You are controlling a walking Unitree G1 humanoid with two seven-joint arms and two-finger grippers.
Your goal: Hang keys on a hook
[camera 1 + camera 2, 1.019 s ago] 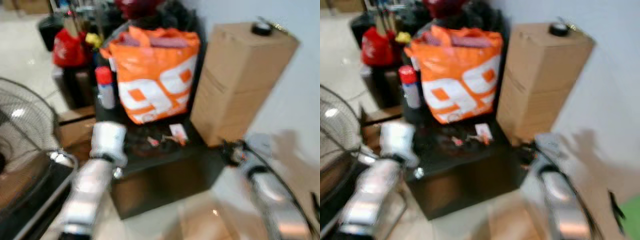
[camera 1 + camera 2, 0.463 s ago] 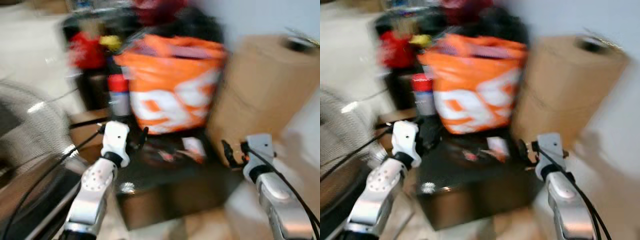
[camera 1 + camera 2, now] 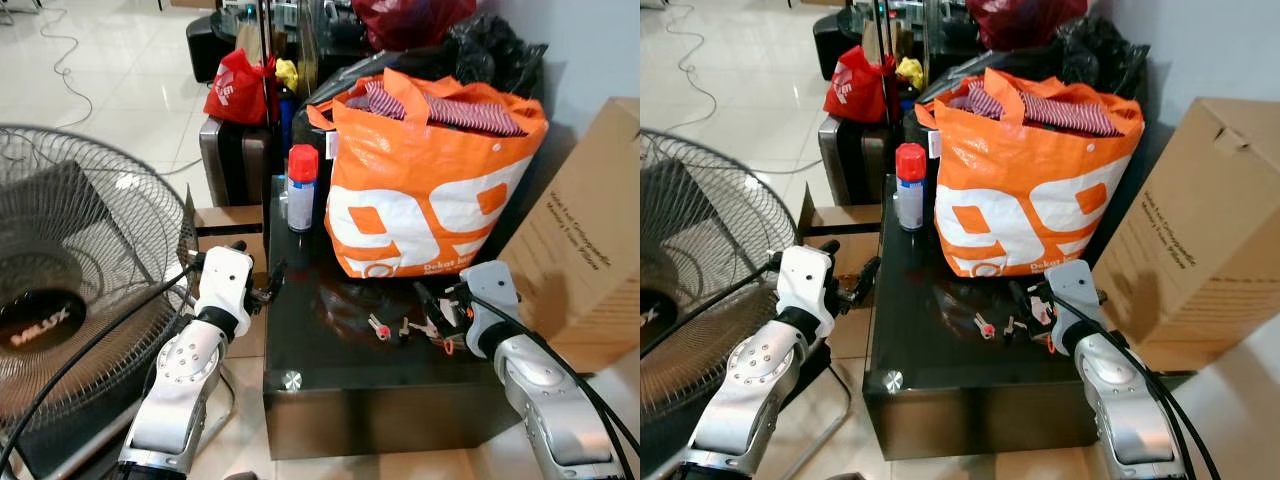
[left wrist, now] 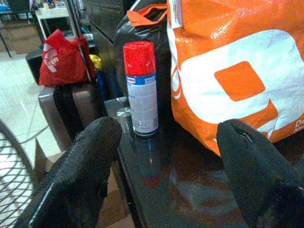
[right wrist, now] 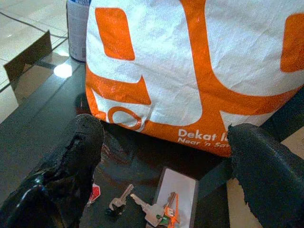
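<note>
Keys (image 5: 159, 212): lying flat on the dark glossy counter (image 3: 300, 345), in front of the orange bag (image 3: 425, 185), near the counter's right half; a small bunch w/ silver keys and red/orange tags, one end resting on a white card (image 5: 176, 194). Not held.
Right pincer (image 3: 440, 300): well above the counter's right front, over the keys, aimed toward the bag; fingers (image 5: 78, 152) spread wide apart, nothing between them; keys lie on the counter between and below the tips in the wrist view.
Left pincer (image 3: 262, 285): at the counter's left edge, off its side, pointing in toward the spray can; fingers (image 4: 88, 156) apart, empty.
Spray can (image 3: 300, 188): red cap, white/blue body, upright on the counter's back left, just beside the bag.
Orange bag: stands at counter's back, white print, striped cloth showing at the top.
Fan (image 3: 70, 300): big wire-guard fan on the floor, robot's left, near the left arm.
Cardboard box (image 3: 590, 255): tall, brown, right of the counter by the wall.
Behind: red bag (image 3: 232, 88) and dark bags, well back.
</note>
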